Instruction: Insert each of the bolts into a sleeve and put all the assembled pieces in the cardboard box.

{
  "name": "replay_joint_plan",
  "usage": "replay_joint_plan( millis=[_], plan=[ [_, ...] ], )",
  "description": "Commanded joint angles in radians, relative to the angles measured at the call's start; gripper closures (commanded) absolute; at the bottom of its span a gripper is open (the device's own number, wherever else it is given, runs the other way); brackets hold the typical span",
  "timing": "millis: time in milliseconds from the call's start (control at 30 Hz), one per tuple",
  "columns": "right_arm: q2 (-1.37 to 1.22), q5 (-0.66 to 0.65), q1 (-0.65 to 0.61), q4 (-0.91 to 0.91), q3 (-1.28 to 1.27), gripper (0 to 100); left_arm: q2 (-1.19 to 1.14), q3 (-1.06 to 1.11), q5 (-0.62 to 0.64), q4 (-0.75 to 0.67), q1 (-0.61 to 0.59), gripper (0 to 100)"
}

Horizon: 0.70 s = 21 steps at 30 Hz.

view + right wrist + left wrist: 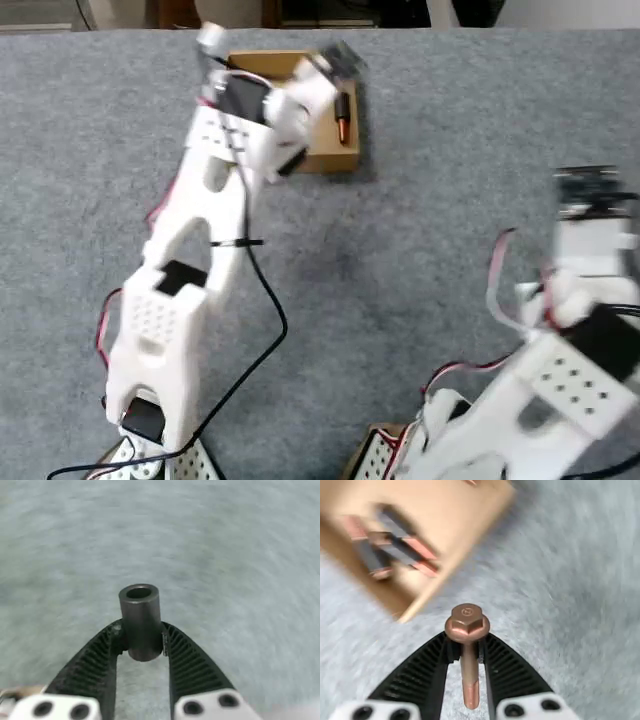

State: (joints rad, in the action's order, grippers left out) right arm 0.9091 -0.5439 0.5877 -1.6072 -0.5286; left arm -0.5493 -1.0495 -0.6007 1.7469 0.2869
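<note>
Clamping a copper bolt [466, 625] just under its hex head in the left claw [466, 645], shank pointing back toward the wrist, hanging right by the cardboard box [325, 160] around 11 o'clock on the grey worktop [400, 250]. Lying inside the box, a few assembled pieces [395, 545], a bit blurry. Over around 3 o'clock, well apart from the box, squeezing a dark sleeve [140, 615] in the right claw [142, 637], open bore facing away from the wrist.

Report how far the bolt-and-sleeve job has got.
Done: a few assembled pieces lie in the cardboard box. In hand: the left hand grips a bolt by its shank, and the right hand grips an empty sleeve. Left: insert that bolt into the sleeve and box it.
</note>
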Motion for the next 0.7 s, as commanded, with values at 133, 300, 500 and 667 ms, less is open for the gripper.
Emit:
replay_joint_plan(
  millis=[133,300,500,667],
  plan=[
    [0.236,0.322,-0.567,0.055,-0.147,99.7,0.469,0.091,0.196,0.011,-0.063,98],
    [0.371,0.532,-0.865,0.345,-0.325,99.7,0.783,0.348,0.276,0.011,-0.077,98],
    [0.518,0.612,-1.052,0.878,-0.664,99.7,1.109,0.592,0.407,-0.066,-0.084,98],
    [0.61,0.612,-1.216,1.126,-0.822,99.7,1.319,0.835,0.519,-0.288,-0.077,98]
  ],
)
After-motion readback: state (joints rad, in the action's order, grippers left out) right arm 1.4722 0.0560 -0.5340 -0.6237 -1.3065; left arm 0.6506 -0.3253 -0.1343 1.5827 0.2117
